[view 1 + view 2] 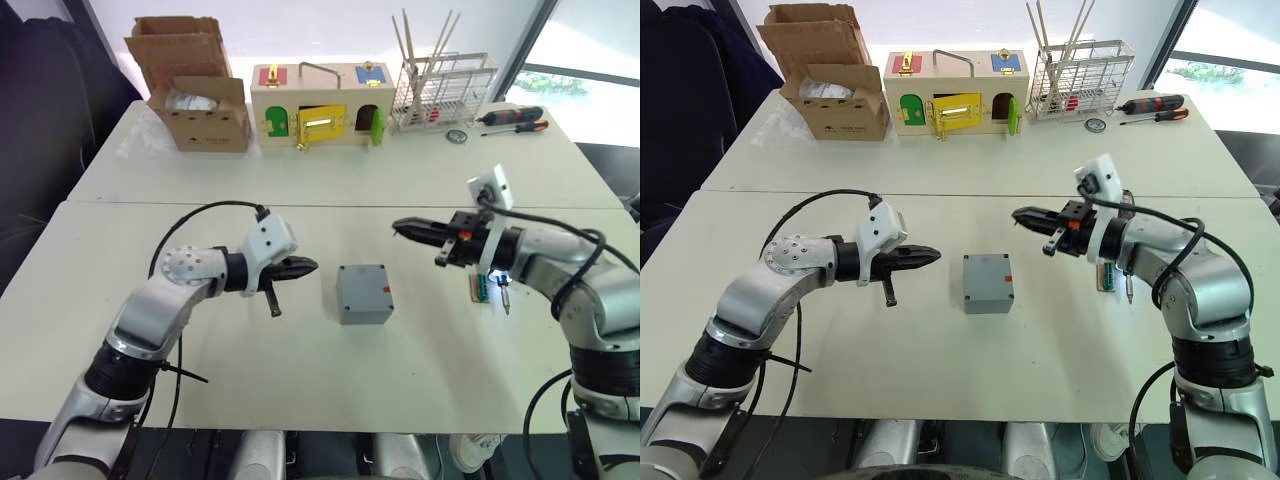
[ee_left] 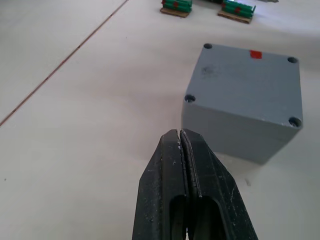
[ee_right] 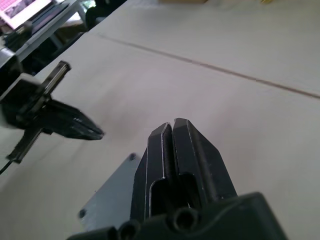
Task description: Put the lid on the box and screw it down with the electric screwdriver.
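Between the claws: box (image 1: 364, 294), lid on | screwdriver unidentifiable

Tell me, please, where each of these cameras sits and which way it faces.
Left eye view: on the head, looking forward and down over the table; both arms show.
Right eye view: its stereo twin, same scene.
Left wrist view: on the left wrist, along the shut left claw toward the box.
Right wrist view: on the right wrist, along the shut right claw; the left claw shows beyond.
Shared: the box appears in all.
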You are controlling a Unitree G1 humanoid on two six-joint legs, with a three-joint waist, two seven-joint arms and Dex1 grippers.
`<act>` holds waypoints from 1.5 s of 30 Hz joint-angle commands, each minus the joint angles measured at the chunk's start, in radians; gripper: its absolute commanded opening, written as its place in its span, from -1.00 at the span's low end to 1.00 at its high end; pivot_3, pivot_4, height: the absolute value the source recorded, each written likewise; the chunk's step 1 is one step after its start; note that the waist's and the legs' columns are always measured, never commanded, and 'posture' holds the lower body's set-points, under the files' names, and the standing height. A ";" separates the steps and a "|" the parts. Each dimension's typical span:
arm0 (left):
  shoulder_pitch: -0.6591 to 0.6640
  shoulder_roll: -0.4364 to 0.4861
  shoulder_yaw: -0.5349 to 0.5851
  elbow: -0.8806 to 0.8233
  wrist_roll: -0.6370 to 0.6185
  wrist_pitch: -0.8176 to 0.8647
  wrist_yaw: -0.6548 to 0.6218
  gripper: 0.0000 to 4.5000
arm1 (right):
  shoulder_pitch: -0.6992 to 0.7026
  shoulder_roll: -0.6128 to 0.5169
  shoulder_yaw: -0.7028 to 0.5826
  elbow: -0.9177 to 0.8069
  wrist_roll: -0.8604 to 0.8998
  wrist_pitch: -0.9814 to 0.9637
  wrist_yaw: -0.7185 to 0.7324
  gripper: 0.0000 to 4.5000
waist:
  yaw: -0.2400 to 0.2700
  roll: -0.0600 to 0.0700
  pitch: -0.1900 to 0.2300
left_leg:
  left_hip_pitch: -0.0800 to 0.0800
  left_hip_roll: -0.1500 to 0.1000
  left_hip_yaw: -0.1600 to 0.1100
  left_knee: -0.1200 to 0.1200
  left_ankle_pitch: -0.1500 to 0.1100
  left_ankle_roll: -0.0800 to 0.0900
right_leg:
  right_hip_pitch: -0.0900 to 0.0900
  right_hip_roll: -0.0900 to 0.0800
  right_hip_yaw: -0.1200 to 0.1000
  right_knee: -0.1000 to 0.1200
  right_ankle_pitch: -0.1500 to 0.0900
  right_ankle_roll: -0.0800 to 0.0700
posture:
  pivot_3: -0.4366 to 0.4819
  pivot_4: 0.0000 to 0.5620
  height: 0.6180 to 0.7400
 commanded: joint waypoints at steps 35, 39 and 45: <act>0.016 0.026 -0.013 -0.108 -0.055 0.056 0.007 -1.00 | 0.083 0.025 0.091 0.053 -0.071 -0.109 -0.042 -0.98 | 0.001 0.000 0.000 | 0.000 -0.001 0.000 0.000 0.000 0.000 | 0.000 0.001 0.000 0.000 0.000 0.000 | -0.05 -0.47 0.80; 0.015 0.023 -0.014 -0.105 -0.054 0.053 0.007 -1.00 | 0.086 0.015 0.103 0.050 -0.081 -0.111 -0.033 -0.98 | 0.000 0.000 0.000 | 0.000 -0.001 0.000 0.000 0.000 0.000 | 0.000 0.001 0.000 0.000 0.000 0.000 | -0.05 -0.47 0.80; 0.012 0.018 -0.014 -0.100 -0.052 0.044 0.006 -1.00 | 0.090 -0.001 0.107 0.044 -0.093 -0.116 -0.024 -0.73 | 0.001 0.000 0.000 | 0.000 -0.001 0.000 0.000 0.000 0.000 | 0.000 0.001 0.000 0.000 0.000 0.000 | -0.05 -0.47 0.80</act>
